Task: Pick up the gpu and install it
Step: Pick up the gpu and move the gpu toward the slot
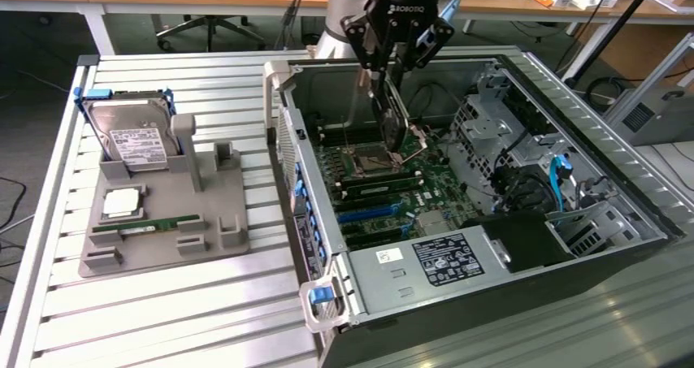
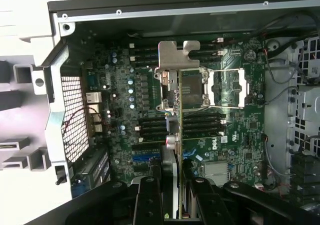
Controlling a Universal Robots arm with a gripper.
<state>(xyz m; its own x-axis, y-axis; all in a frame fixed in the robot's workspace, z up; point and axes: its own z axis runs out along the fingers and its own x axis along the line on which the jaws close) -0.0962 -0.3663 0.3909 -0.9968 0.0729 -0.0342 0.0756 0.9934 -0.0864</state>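
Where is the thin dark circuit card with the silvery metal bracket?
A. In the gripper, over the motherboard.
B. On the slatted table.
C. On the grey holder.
A: the black gripper is closed on the thin dark circuit card, which hangs over the green motherboard inside the open black computer case.

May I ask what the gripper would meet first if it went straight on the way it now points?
Probably the motherboard: the gripper points down, holding the gpu edgewise, so the card's lower end would touch near the CPU socket first. Depth is unclear.
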